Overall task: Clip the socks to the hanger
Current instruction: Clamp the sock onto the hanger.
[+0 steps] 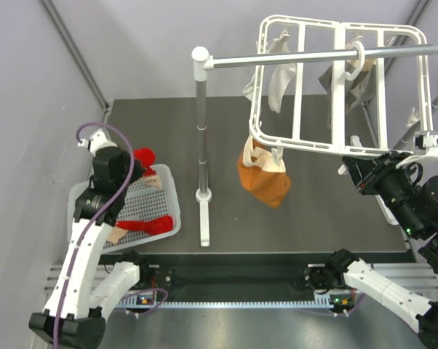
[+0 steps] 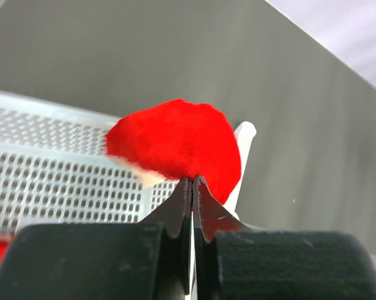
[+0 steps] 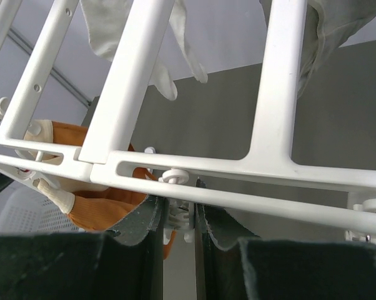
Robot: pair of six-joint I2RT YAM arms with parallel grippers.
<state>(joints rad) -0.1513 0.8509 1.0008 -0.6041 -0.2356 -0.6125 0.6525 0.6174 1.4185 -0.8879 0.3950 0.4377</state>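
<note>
The white hanger (image 1: pixel 299 145) hangs by its hook from a grey rail, tilted. An orange sock (image 1: pixel 264 180) is clipped at its low front corner, and pale socks (image 1: pixel 281 76) hang further back. My left gripper (image 1: pixel 135 166) is shut on a red sock (image 1: pixel 145 155) above the basket's far corner. In the left wrist view the jaws (image 2: pixel 192 181) pinch the edge of the red sock (image 2: pixel 175 140). My right gripper (image 1: pixel 348 164) is at the hanger's near rail. In the right wrist view it (image 3: pixel 180 199) squeezes a white clip peg (image 3: pixel 187 215) under the hanger (image 3: pixel 275 94).
A white perforated basket (image 1: pixel 168 190) sits at the left and holds a second red sock (image 1: pixel 150 225) with a pale cuff. The grey stand's upright pole (image 1: pixel 201 131) and foot stand mid-table. The horizontal rail (image 1: pixel 292 58) crosses at the top right.
</note>
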